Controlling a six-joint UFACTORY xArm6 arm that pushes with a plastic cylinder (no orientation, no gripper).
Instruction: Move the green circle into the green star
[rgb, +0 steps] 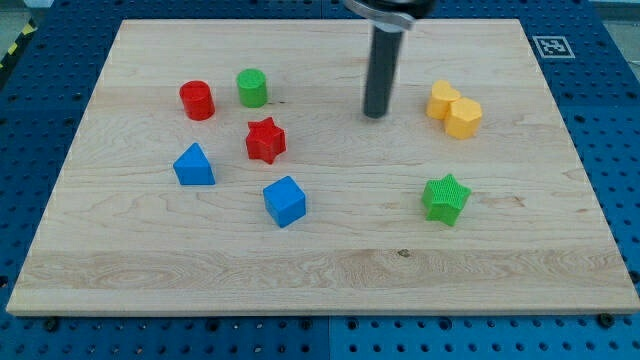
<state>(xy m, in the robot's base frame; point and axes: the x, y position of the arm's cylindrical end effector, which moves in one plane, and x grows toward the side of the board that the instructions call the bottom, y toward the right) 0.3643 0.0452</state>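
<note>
- Spanning the whole view beneath my tip, wooden board.
- No claw here: my tip, a bare rod, holds nothing.
- Green star lies lower right of it.
- Green circle sits well left, beside red cylinder.

Pale matt wooden board

The rod runs out of the view's top edge — its upper part and the arm are unseen.
</note>
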